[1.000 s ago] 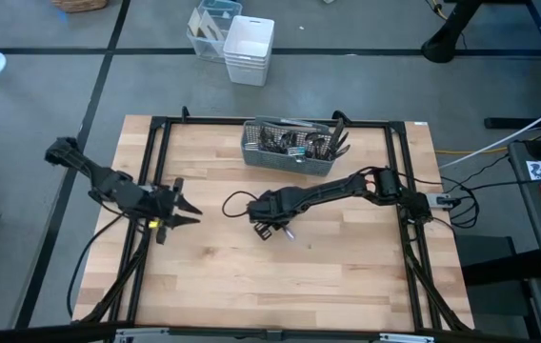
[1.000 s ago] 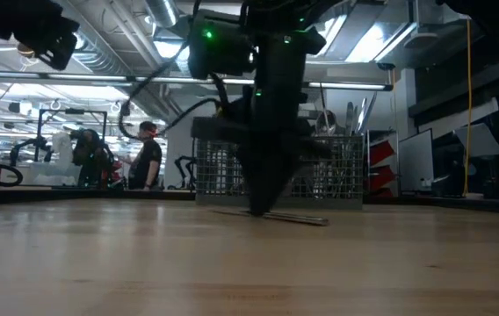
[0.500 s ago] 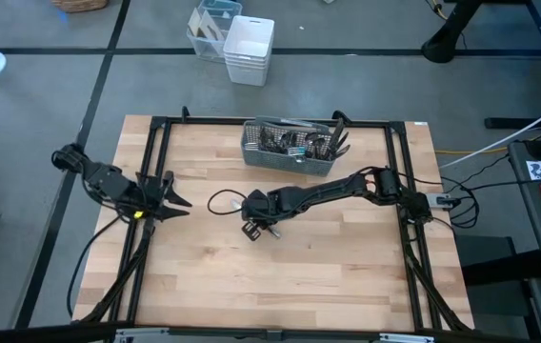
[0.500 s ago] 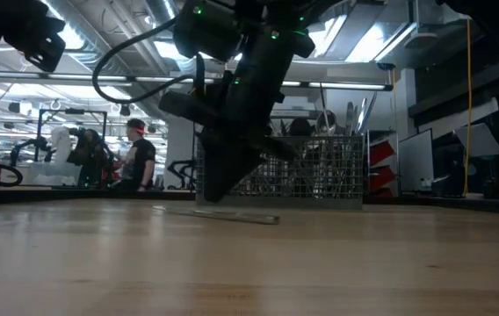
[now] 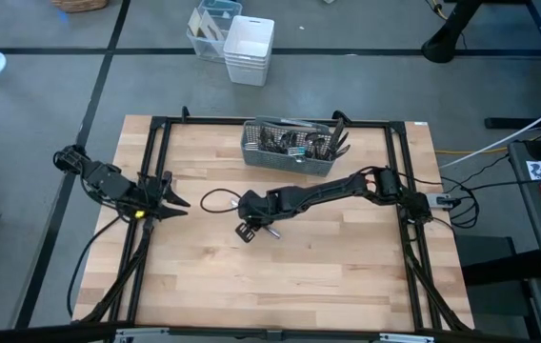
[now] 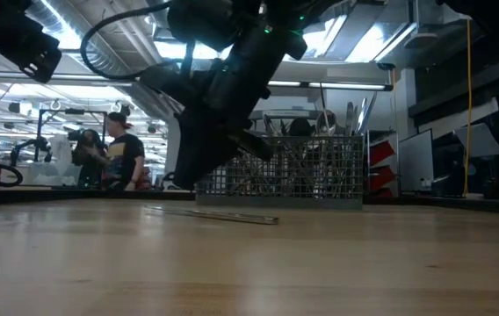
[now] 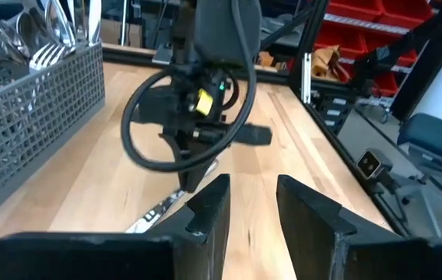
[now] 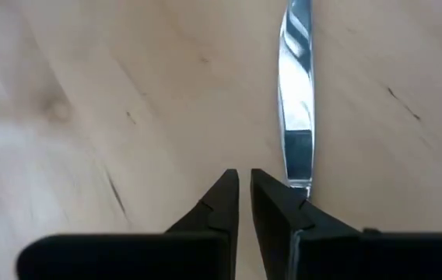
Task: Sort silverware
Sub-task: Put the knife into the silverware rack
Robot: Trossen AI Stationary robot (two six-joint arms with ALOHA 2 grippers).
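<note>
One piece of silverware, a shiny knife (image 8: 296, 93), lies flat on the wooden table (image 5: 280, 286) near its middle, also seen in the low view (image 6: 214, 214). My right gripper (image 8: 244, 187) hangs just above its far-left end, tilted down, shut with nothing between the fingers. In the high view it is at the table's centre (image 5: 244, 232). The grey mesh caddy (image 5: 288, 152) at the far edge holds several forks and spoons standing upright. My left gripper (image 7: 252, 206) is open at the table's left side (image 5: 177, 203), pointing toward the right arm.
Black frame rails (image 5: 156, 171) run along the table's left, right and far sides. White bins (image 5: 249, 48) stand on the floor beyond the far edge. A person (image 6: 122, 158) moves in the room behind. Bare wood lies near the front edge.
My right gripper has moved toward the table's left edge, dragging the knife a short way left along the table. It then tipped up and rose clear of the knife, which now lies still. My left gripper has drawn back toward the left edge.
</note>
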